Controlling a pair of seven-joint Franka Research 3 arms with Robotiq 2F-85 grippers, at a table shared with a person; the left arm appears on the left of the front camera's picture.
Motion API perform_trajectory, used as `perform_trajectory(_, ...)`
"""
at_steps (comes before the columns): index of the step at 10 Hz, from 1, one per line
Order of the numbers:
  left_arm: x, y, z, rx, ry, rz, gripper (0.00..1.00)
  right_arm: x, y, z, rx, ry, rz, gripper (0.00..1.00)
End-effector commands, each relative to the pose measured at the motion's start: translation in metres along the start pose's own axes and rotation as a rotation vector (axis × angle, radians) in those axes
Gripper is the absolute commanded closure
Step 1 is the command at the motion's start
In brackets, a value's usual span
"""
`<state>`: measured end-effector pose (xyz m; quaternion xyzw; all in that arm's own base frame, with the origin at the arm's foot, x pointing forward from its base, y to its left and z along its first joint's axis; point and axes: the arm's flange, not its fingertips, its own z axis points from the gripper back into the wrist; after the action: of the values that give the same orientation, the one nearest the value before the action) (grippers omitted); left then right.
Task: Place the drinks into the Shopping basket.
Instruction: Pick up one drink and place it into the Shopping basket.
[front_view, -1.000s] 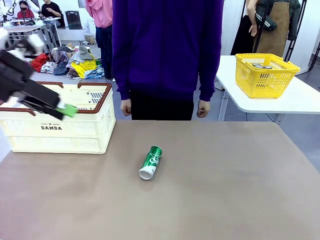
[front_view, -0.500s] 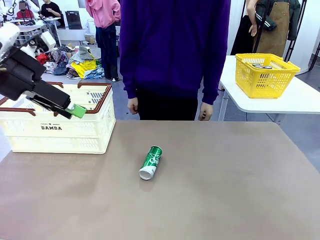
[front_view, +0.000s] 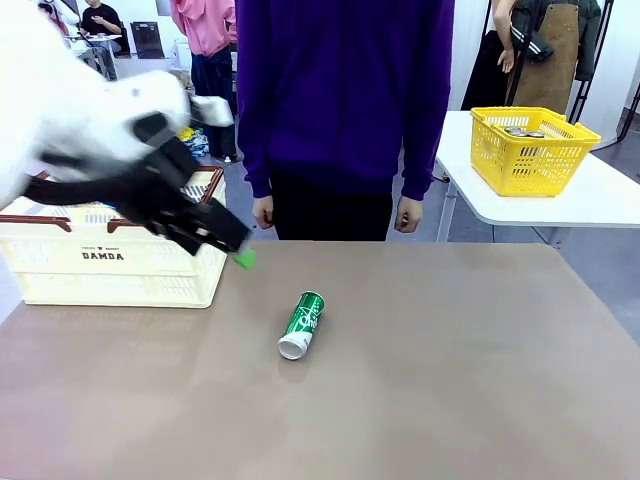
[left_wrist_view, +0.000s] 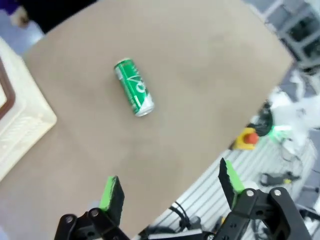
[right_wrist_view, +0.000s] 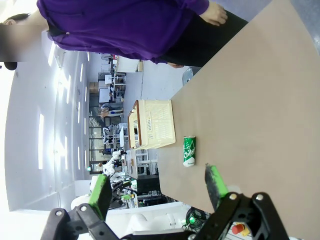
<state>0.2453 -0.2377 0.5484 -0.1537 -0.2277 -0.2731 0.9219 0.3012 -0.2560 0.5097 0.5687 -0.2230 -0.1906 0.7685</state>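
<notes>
A green can with white lettering (front_view: 302, 324) lies on its side mid-table, also seen as the green can (left_wrist_view: 134, 93) and the green can (right_wrist_view: 189, 150). The cream Shopping basket (front_view: 150, 270) marked "DAMDA" stands at the back left; its corner (left_wrist_view: 20, 120) shows in the left wrist view and the basket (right_wrist_view: 150, 123) in the right wrist view. My left gripper (front_view: 238, 252) hangs open and empty just right of the basket, up and left of the can; in its own view the left gripper (left_wrist_view: 170, 187) is spread wide. My right gripper (right_wrist_view: 157, 187) is open and empty, far from the can.
A person in a purple top (front_view: 345, 100) stands at the far edge, hands (front_view: 262, 212) down at the sides. A yellow mesh basket (front_view: 530, 148) sits on a white side table at the right. Bare brown tabletop (front_view: 450, 380) surrounds the can.
My left arm has swung right from over the Shopping basket to just past its right side, toward the can. The can has not moved. The person shifted slightly.
</notes>
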Motion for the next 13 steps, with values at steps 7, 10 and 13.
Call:
perform_trajectory(7,0.094,-0.074,-0.155,0.262,0.382,0.170,0.00,0.001,0.001,0.001,0.017,-0.003,0.021,0.00)
perform_trajectory(10,0.116,-0.034,-0.194,0.160,0.403,0.313,0.00,0.001,0.001,0.001,0.017,-0.003,0.021,0.00)
perform_trajectory(13,0.110,-0.037,-0.197,0.187,0.412,0.229,0.00,0.001,0.001,0.001,0.017,-0.003,0.021,0.00)
